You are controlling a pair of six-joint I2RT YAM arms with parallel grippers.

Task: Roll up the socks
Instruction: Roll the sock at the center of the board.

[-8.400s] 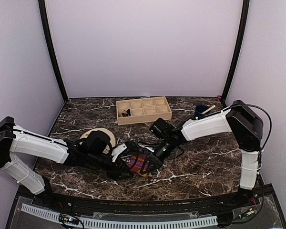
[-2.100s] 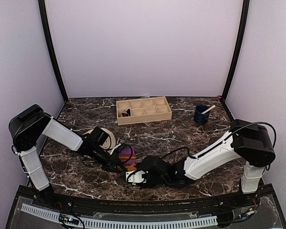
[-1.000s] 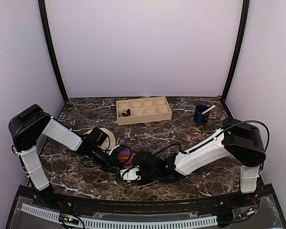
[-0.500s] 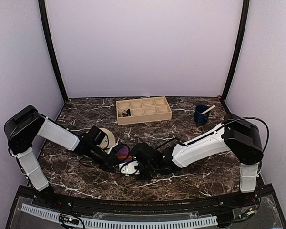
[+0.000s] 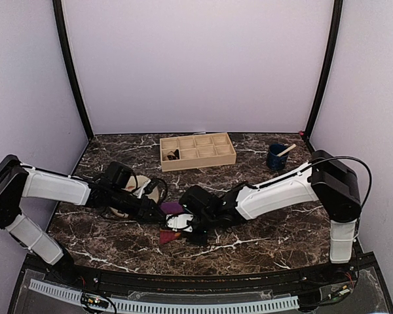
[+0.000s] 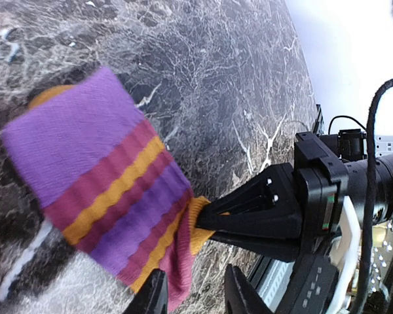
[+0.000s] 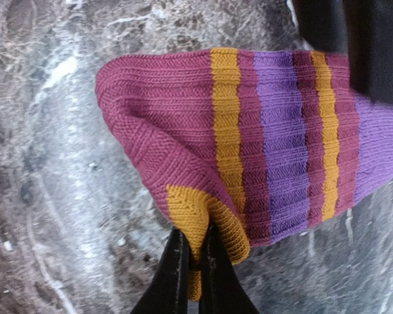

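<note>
1. Left arm [image 5: 52,188] now lies low and stretched out flat; half a second back its elbow stood higher. Its jaws have let go of the sock [image 6: 105,190] and drawn back from it.
2. Left jaws: partway apart, holding nothing. In the left wrist view the sock's magenta corner lies just ahead of them, in line with the gap. Touching or not, can't tell.
3. Right jaws: pressed together on the sock's orange tip, with fabric bunched between the fingers [image 7: 177,275].
4. Sock: purple, magenta and orange stripes. It spreads away from the right jaws over the table [image 5: 268,229] and is folded over at the pinched end.
5. The two sets of jaws point toward each other, tips near, with the sock's pinched end between them.
6. Plate [image 5: 139,188]: beige, just behind the left jaws and mostly hidden by the left wrist.
7. Tray [image 5: 196,150]: wooden, with compartments, well beyond both jaws toward the back wall. One compartment at its left end holds a dark item, too small to name.
8. Cup [image 5: 276,157]: blue, with a stick in it. It stands beyond and to the right of the right jaws, well apart from them.
</note>
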